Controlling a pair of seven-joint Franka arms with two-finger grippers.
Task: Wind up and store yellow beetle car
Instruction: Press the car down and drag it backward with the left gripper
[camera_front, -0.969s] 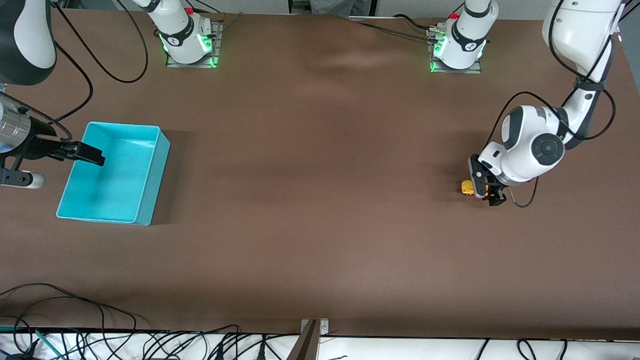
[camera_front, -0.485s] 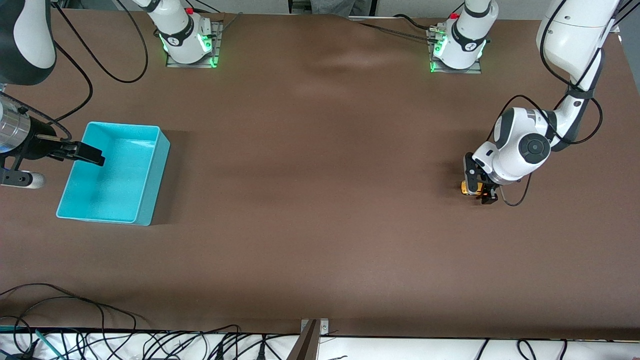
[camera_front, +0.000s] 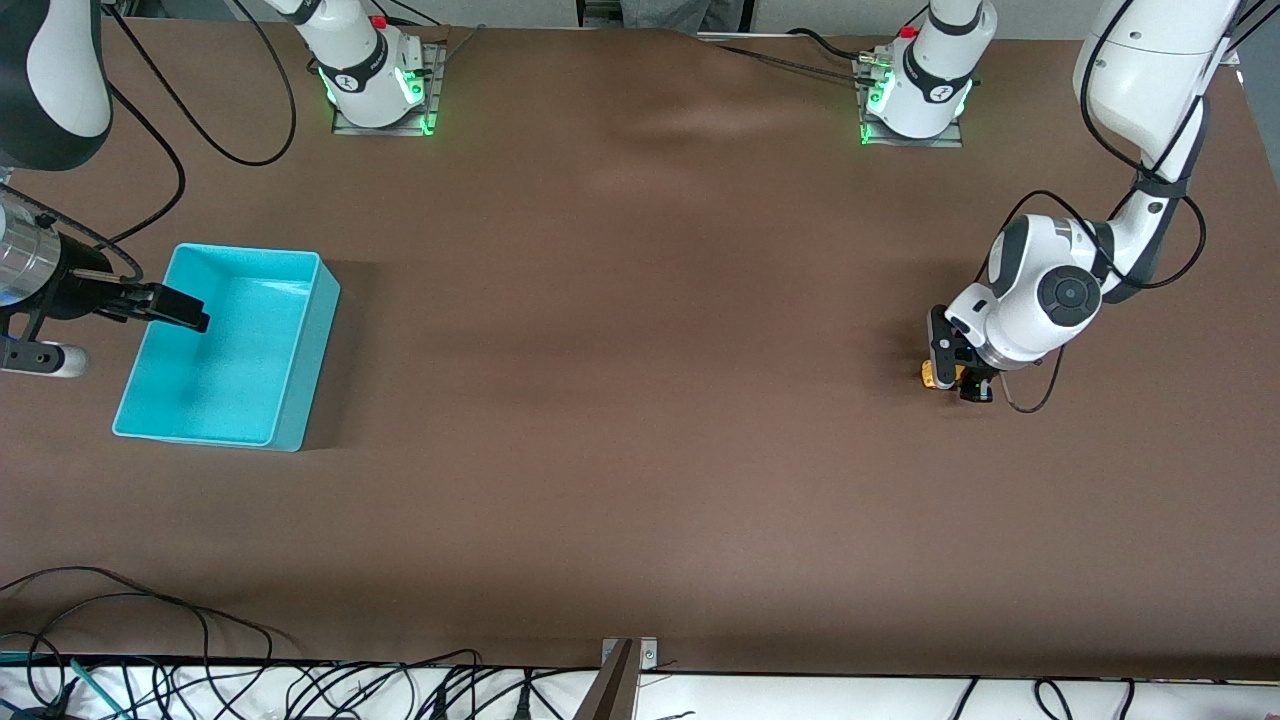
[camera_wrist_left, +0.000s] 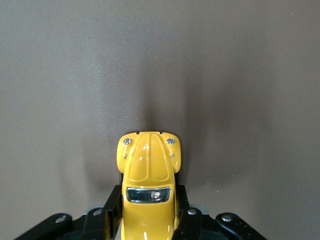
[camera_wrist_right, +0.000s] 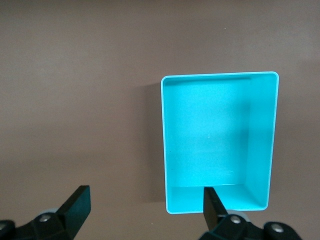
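Matte brown table (camera_front: 640, 420); left jaws pinch glossy rounded yellow beetle car (camera_wrist_left: 148, 186).

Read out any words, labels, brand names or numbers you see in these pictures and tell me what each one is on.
No readable text anywhere.
Yellow beetle car, clamped in the left gripper: no lettering visible.
Turquoise bin, under the open right gripper: plain, no label.
Arm bases along the table's top edge: small dark marks on the collars, too small to read.
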